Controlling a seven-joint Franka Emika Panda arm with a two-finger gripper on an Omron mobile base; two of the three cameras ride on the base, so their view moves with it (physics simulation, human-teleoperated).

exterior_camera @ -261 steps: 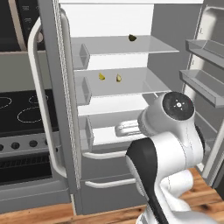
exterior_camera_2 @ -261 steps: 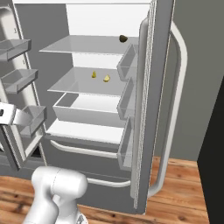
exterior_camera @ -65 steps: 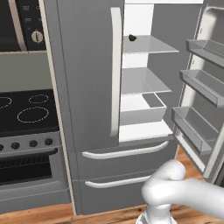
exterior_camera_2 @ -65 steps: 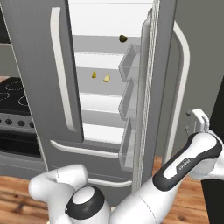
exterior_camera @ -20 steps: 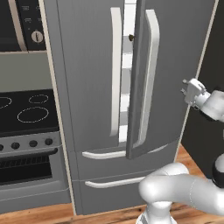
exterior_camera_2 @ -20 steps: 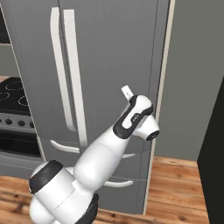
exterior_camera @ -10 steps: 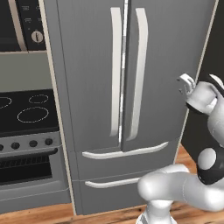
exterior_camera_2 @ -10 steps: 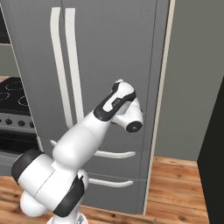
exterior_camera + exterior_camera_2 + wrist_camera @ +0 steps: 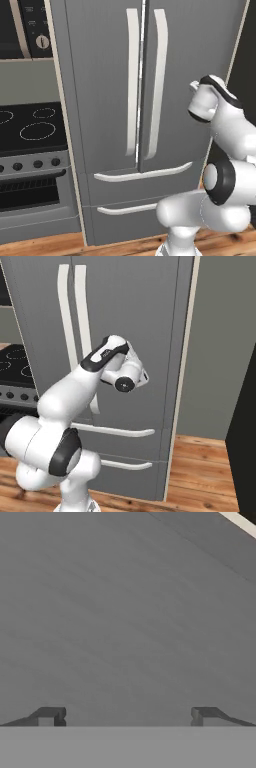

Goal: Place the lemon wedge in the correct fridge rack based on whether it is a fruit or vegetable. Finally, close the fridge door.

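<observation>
left half of the fridge door (image 9: pixel 150 75) looks shut from my feed, right half still slightly ajar, handles side by side. end effector (image 9: pixel 125 714) is right up against the right door's steel face, fingers (image 9: pixel 47 716) spread wide w/ nothing btwn them. stove (image 9: pixel 30 130) sits left of the fridge.

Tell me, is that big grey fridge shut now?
Not quite. The right half of the fridge door stands slightly out from the left, their handles side by side, with a thin sliver of interior showing between them.
</observation>
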